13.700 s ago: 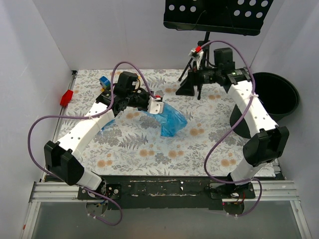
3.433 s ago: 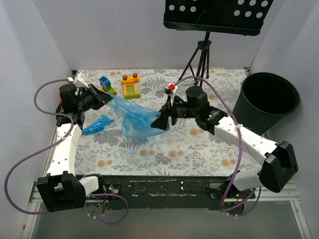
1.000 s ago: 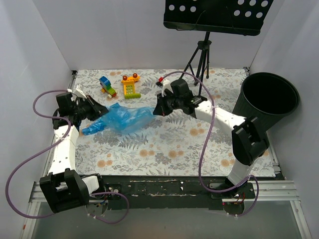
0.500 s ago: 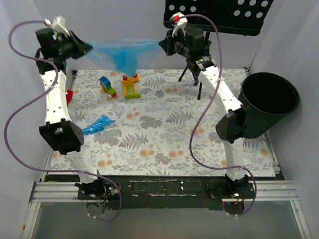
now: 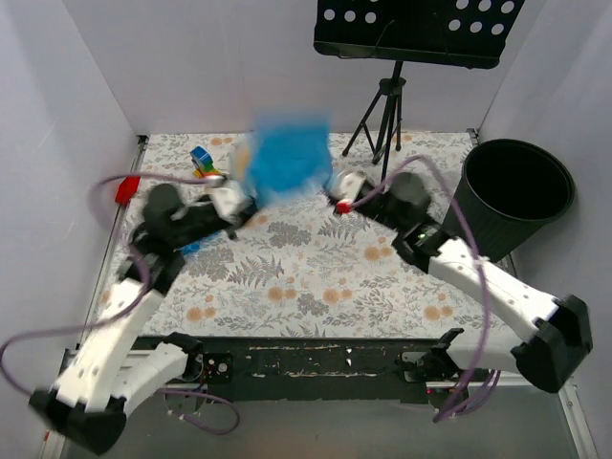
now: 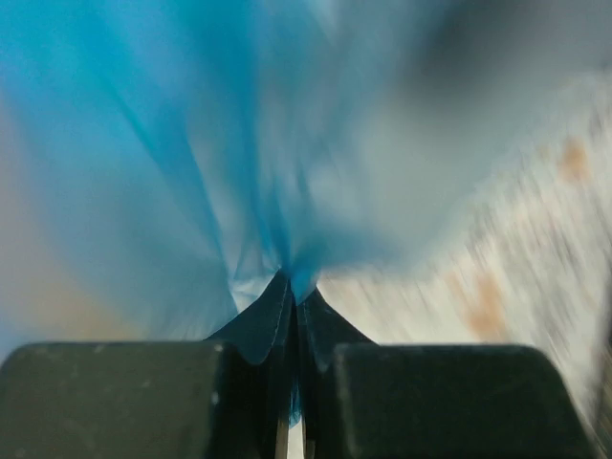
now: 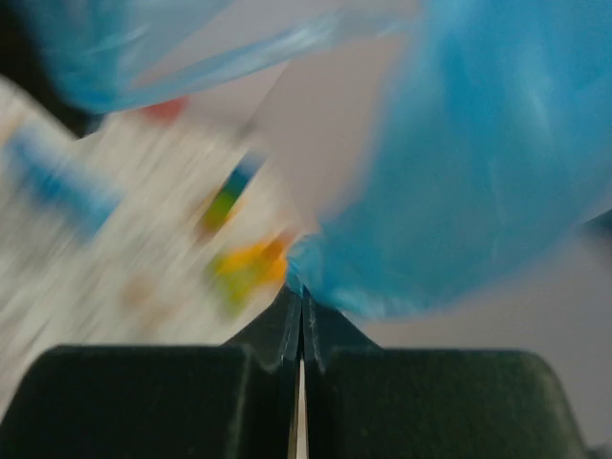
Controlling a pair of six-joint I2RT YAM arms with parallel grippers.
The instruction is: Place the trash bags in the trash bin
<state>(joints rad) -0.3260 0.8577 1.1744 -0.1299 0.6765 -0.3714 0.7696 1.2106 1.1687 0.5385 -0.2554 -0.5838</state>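
A large loose blue trash bag [image 5: 285,158] billows between my two grippers above the far middle of the table, blurred by motion. My left gripper [image 5: 241,203] is shut on its left edge, and the left wrist view shows blue film [image 6: 239,163] pinched at the closed tips [image 6: 290,287]. My right gripper [image 5: 340,199] is shut on the right edge, where the film [image 7: 478,172] bunches at its closed tips [image 7: 302,295]. The black trash bin [image 5: 516,196] stands at the right edge, apart from both grippers. A second bag is mostly hidden under my left arm.
Coloured toy blocks [image 5: 201,159] lie at the far left behind the bag. A black perforated music stand [image 5: 411,33] on a tripod [image 5: 382,110] stands at the back. A red object [image 5: 124,189] sits at the left wall. White walls enclose three sides.
Both arms have risen high over the table and come closer together. The bag, stretched taut before, now balloons upward between them.
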